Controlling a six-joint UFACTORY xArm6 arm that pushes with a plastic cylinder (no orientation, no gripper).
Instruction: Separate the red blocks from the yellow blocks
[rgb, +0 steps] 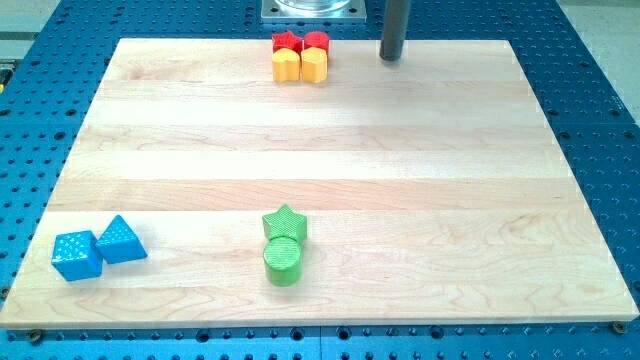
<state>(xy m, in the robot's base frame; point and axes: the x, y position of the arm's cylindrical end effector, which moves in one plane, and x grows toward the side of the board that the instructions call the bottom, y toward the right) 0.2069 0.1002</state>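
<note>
Red blocks (301, 42) touch yellow blocks (300, 66) at tabletop (400, 150) top centre; my tip (392, 58) sits just right, apart. No claw shows.

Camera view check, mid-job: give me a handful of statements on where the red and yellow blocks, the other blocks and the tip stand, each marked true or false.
1. The two red blocks touch the two yellow blocks in one cluster at the view's top. True.
2. My tip is pressed against a yellow block. False: it stands apart, to the view's right of the cluster.
3. The green star touches the green cylinder below it. True.
4. The two blue blocks lie at the view's right edge. False: they sit at the bottom left.
5. The red blocks lie below the yellow ones in the view. False: red is nearer the top edge.
</note>
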